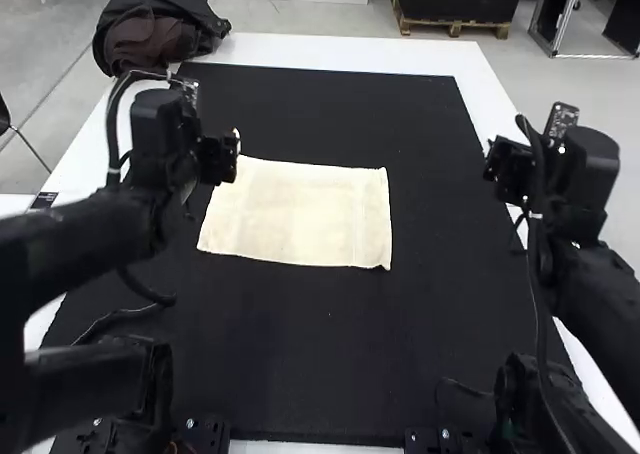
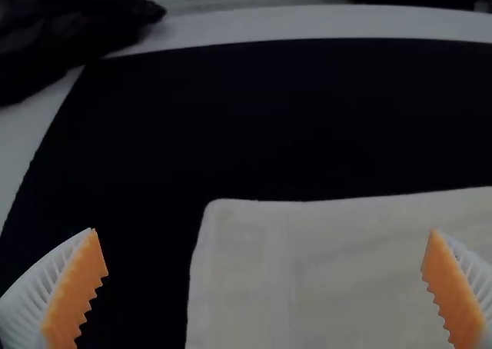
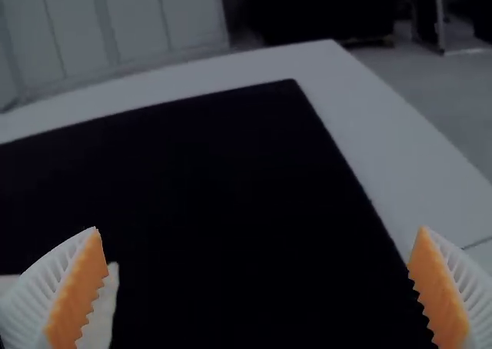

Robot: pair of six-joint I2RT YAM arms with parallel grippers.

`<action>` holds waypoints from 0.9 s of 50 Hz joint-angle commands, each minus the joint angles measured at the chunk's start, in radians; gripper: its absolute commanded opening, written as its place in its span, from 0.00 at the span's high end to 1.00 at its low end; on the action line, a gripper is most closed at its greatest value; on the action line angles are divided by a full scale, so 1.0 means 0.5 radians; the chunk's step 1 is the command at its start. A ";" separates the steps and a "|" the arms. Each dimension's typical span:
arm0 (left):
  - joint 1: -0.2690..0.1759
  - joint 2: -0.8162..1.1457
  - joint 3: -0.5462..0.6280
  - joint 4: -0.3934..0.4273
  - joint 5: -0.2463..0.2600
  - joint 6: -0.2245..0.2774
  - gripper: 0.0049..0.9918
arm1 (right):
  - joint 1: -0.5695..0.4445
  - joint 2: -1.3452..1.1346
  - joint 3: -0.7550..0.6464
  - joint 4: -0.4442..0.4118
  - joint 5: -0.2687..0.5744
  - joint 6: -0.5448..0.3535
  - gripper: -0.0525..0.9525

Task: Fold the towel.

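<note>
The cream towel (image 1: pixel 300 214) lies spread flat as a rough rectangle on the black mat, left of the middle. My left gripper (image 1: pixel 237 146) hangs over the towel's far left corner. In the left wrist view the left gripper (image 2: pixel 265 276) is open, its two fingers wide apart above the towel (image 2: pixel 338 272). My right gripper (image 1: pixel 492 162) is above the mat's right edge, well away from the towel. In the right wrist view the right gripper (image 3: pixel 257 276) is open with nothing between its fingers, and a corner of the towel (image 3: pixel 101 310) shows behind one finger.
The black mat (image 1: pixel 330 354) covers most of the white table (image 1: pixel 340 52). A dark bag or jacket (image 1: pixel 155 24) lies at the table's far left corner. A dark cable (image 1: pixel 120 314) runs near the left arm.
</note>
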 commanded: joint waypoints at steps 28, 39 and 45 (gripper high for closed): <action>-0.002 0.766 0.623 0.013 0.340 -0.169 0.02 | 0.627 0.758 0.322 0.073 0.172 0.296 0.05; 0.102 1.054 0.871 -0.021 0.460 -0.166 0.02 | 0.627 1.105 0.442 0.239 0.117 0.296 0.05; 0.124 1.128 0.988 -0.091 0.558 -0.166 0.02 | 0.627 1.255 0.540 0.258 0.062 0.299 0.05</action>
